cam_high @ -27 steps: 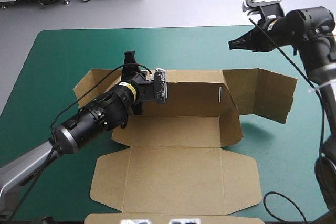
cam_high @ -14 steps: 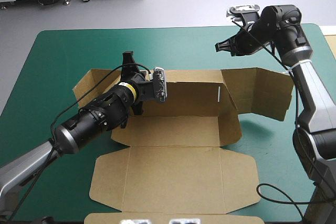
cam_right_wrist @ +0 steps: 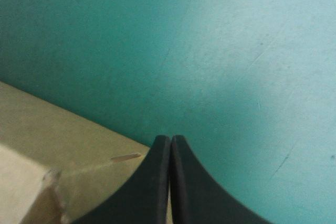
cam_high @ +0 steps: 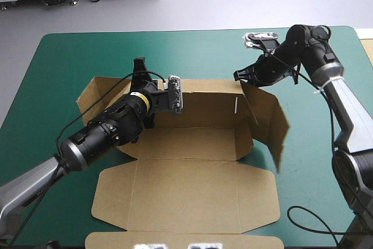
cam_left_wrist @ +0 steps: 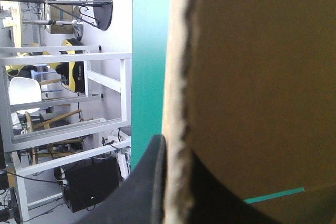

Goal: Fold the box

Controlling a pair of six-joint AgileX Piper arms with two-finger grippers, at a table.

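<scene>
Left jaws clamp the box (cam_high: 186, 202) at its far edge; right jaws closed nearby.

The box (cam_left_wrist: 252, 77) wall hides 1 finger of the left gripper (cam_left_wrist: 168, 148); its near flap (cam_high: 250, 239) is cut off in the high view.

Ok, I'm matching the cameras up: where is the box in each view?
High: box mid-table, far wall raised, left gripper clamped on it.
Left wrist: box fills most of the view, its edge between the fingers.
Right wrist: box corner beside the shut right gripper.
Shared landmark: teal-green cover.
</scene>
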